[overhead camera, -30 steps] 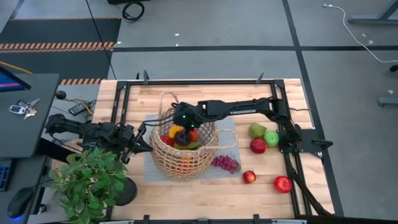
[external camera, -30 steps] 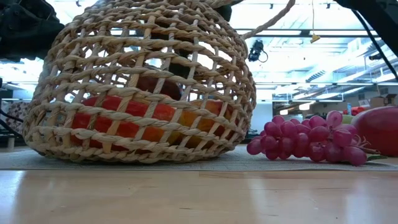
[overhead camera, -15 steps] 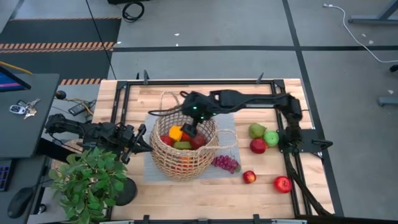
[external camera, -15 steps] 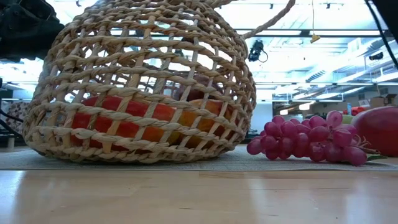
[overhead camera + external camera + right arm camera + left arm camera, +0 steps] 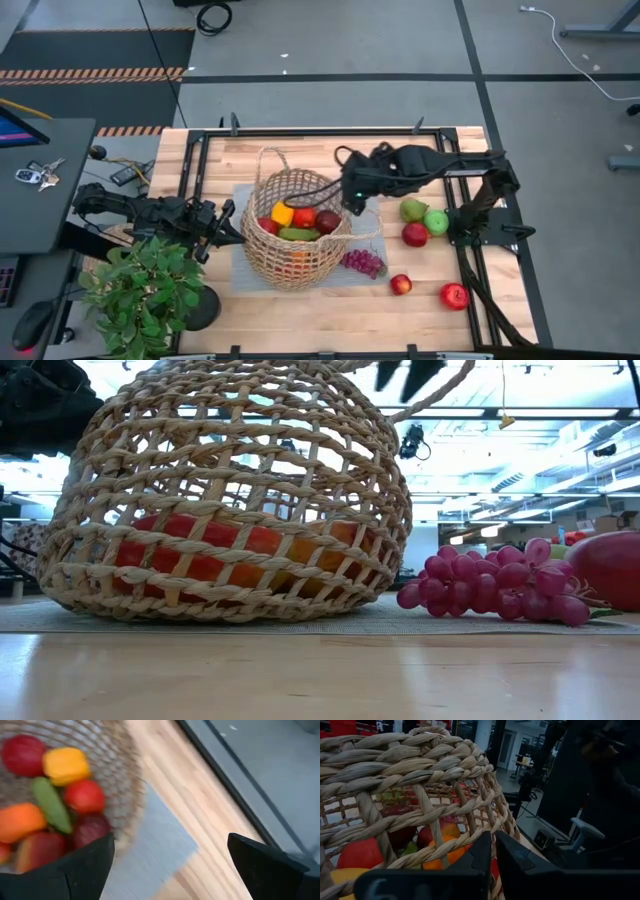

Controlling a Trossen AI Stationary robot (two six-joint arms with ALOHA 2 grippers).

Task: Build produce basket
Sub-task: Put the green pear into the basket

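The tan wicker basket [image 5: 295,235] stands on a grey mat [image 5: 365,215]. In it lie a yellow bell pepper [image 5: 283,213], red apples [image 5: 304,217], a dark red apple [image 5: 328,221], a green piece [image 5: 298,234] and orange-red fruit [image 5: 200,550]. My right gripper [image 5: 352,200] is open and empty, up in the air just right of the basket's rim; its own view [image 5: 170,870] looks down on the fruit. My left gripper [image 5: 230,222] is shut at the basket's left wall [image 5: 445,810]. My left gripper meets the basket's woven wall [image 5: 470,827] just under the rim on the basket's left side. It comes in level from the table's left. The fingers [image 5: 475,855] themselves hide the exact strand. The basket stands with its bottom on the mat.
Purple grapes [image 5: 363,262] lie on the mat's right corner. A green pear, a green apple and a red apple [image 5: 415,235] lie to the right, with two more red apples [image 5: 401,284] nearer the front. A leafy potted plant [image 5: 150,290] stands at the front left.
My right gripper has risen out of the basket and gone toward the table's right edge. It now hangs open beside the rim. A dark red apple now lies in the basket where the gripper was. The basket has stayed in place.
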